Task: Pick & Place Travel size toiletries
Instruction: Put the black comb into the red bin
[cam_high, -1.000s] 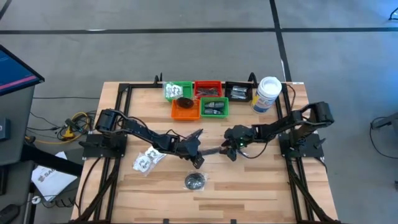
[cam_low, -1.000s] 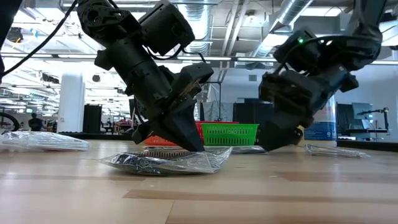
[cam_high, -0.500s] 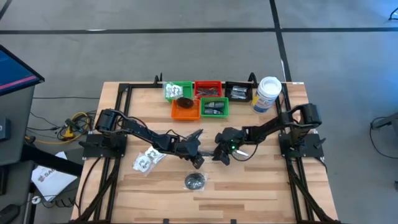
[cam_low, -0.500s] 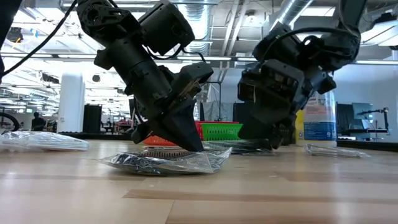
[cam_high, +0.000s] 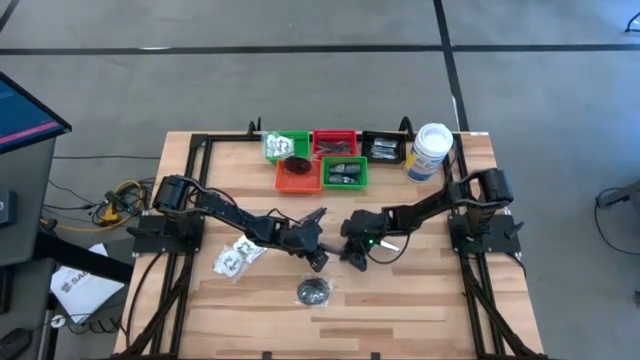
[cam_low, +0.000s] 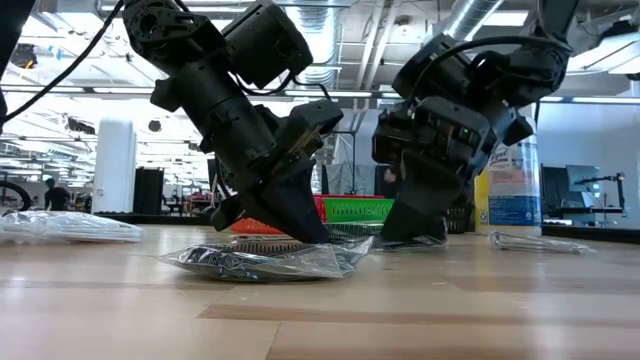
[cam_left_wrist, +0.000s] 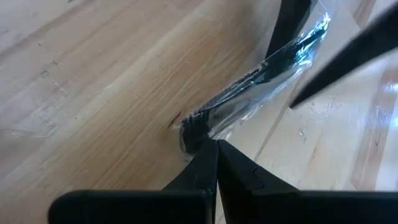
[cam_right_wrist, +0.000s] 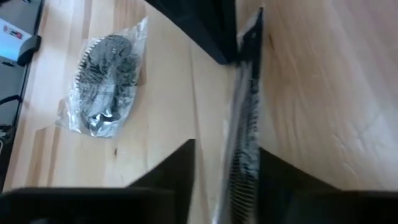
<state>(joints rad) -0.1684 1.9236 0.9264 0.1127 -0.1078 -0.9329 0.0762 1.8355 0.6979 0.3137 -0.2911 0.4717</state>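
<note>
Spanning the bench (cam_high: 420, 300) from its side edges, your two arms met at its middle over one slim comb packet (cam_left_wrist: 261, 81). Your left gripper (cam_high: 318, 258) was clenched, tips gripping one end, seemingly to steady it. Your right gripper (cam_high: 352, 256) straddled the other end, fingers (cam_right_wrist: 171, 168) not yet clamped.

Slim black comb in clear packet (cam_high: 335, 246) held on edge mid-bench, lengthwise between both hands. Round black brush in crinkly plastic (cam_high: 313, 291) lies flat nearer the front edge. Clear packets with white contents (cam_high: 237, 256) lie to its left. More toiletries sit in the rear trays.
</note>
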